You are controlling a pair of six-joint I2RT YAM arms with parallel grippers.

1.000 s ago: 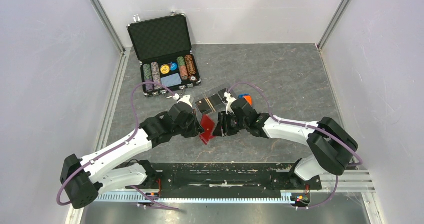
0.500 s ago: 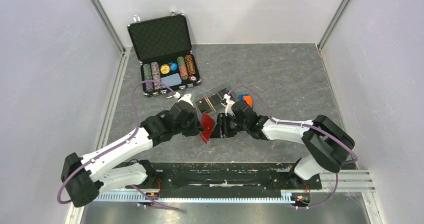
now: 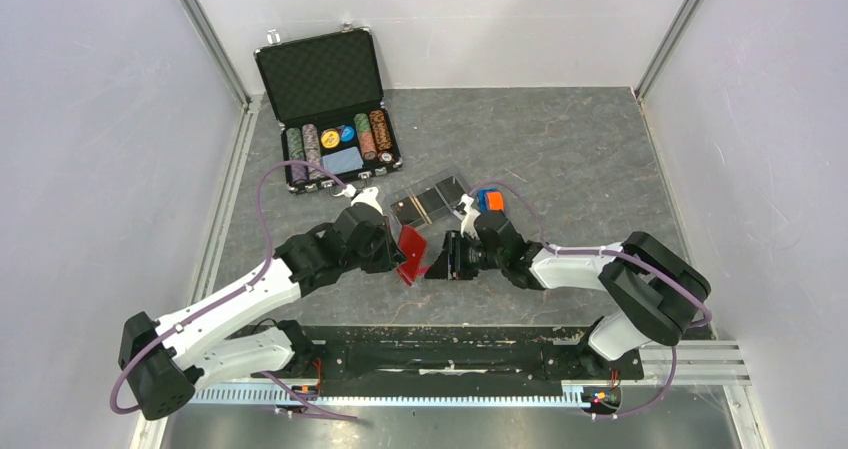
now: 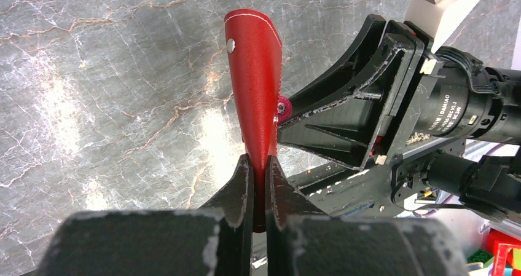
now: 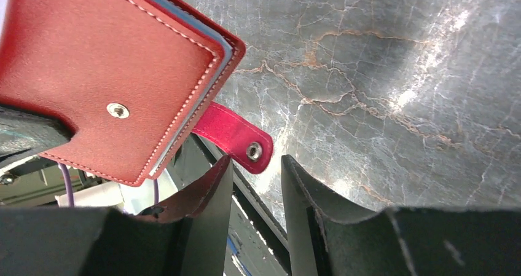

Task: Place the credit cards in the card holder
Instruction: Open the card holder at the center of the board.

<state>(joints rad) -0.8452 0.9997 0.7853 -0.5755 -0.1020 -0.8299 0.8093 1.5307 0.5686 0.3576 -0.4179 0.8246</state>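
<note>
Left hand: the left hand (image 4: 258, 163) is clenched on the bottom edge of a red wallet (image 4: 255, 85), holding it on edge between the two arms.

Right hand: the right hand (image 5: 255, 162) is released and grasps nothing, its fingers (image 5: 212, 193) spread.

Key relation: the wallet's loose snap tab (image 5: 230, 134) slopes from the wallet's edge toward the right hand. In the right wrist view its snap end sits just above the gap between the spread fingers, apart from both.

Nearer arm: the right hand faces the tab head-on and is the one placed to take it. The left hand has only the opposite edge.

Credit cards: a pale card edge shows inside the wallet. What looks like an orange card (image 3: 490, 201) lies on the bench (image 3: 580, 159) just beside the right arm, partly hidden by it.

Card holder: the card holder (image 3: 430, 201) is the red wallet; a clear compartment box sits on the bench just beyond both hands, nearly midway between them. Whether its compartments hold any cards cannot be told.

Likely next: closing on the tab and pulling the wallet open. The tab is narrow and a skewed approach could miss it.
</note>
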